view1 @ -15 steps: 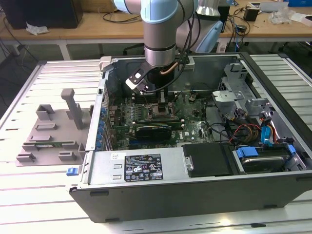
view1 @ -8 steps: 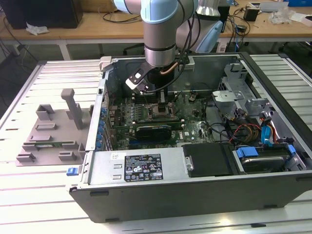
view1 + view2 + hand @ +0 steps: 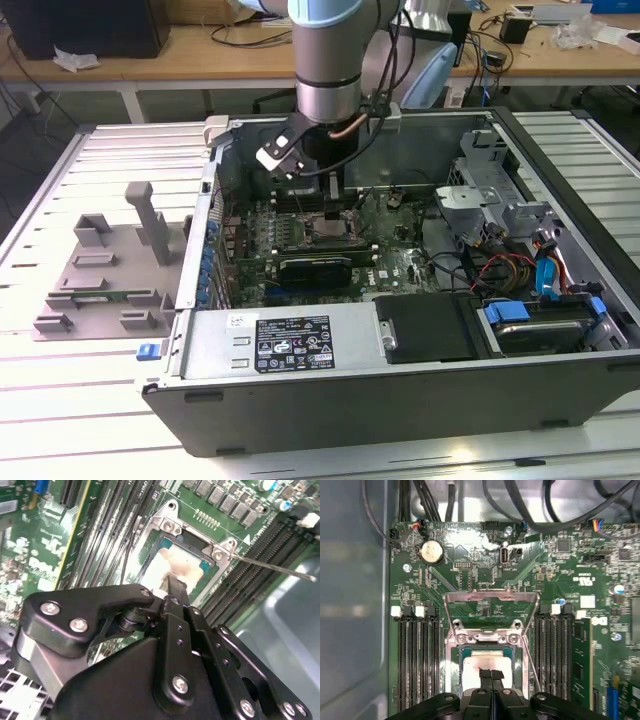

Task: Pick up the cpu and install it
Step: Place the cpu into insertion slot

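While the chip (image 3: 486,661) is seen lying in the socket (image 3: 452,665) directly under the pincer (image 3: 491,672), whose tips are pressed together on nothing, the hinged frame (image 3: 470,596) beyond is left unlatched.

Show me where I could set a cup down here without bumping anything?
In the exterior view, bare ribbed table lies on the camera's side of the grey fixture tray and of the computer case. Inside the case it is crowded: cables, motherboard, and the claw over the cpu.
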You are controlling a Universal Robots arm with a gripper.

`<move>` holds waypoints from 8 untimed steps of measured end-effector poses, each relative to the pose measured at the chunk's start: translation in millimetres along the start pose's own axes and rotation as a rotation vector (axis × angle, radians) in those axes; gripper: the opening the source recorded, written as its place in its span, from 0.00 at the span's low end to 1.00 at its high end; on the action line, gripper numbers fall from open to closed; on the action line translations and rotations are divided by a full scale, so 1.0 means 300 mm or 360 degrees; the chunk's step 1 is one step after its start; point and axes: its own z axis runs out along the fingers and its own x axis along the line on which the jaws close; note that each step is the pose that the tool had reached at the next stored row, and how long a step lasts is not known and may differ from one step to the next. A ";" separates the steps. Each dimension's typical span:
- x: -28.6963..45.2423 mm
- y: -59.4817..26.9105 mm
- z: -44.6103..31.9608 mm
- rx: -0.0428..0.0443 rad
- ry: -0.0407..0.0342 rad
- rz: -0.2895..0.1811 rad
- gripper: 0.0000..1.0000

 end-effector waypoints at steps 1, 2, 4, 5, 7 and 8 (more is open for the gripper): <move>0.000 0.001 -0.023 0.0000 0.0000 0.0000 0.11; 0.000 0.002 -0.046 0.0000 0.0000 0.0000 0.11; 0.000 0.005 -0.098 0.0000 -0.0001 0.0000 0.11; -0.001 0.006 -0.127 0.0000 -0.0001 0.0000 0.11; -0.001 0.008 -0.176 0.0000 -0.0002 0.0000 0.11; -0.001 0.009 -0.193 0.0000 -0.0002 0.0000 0.11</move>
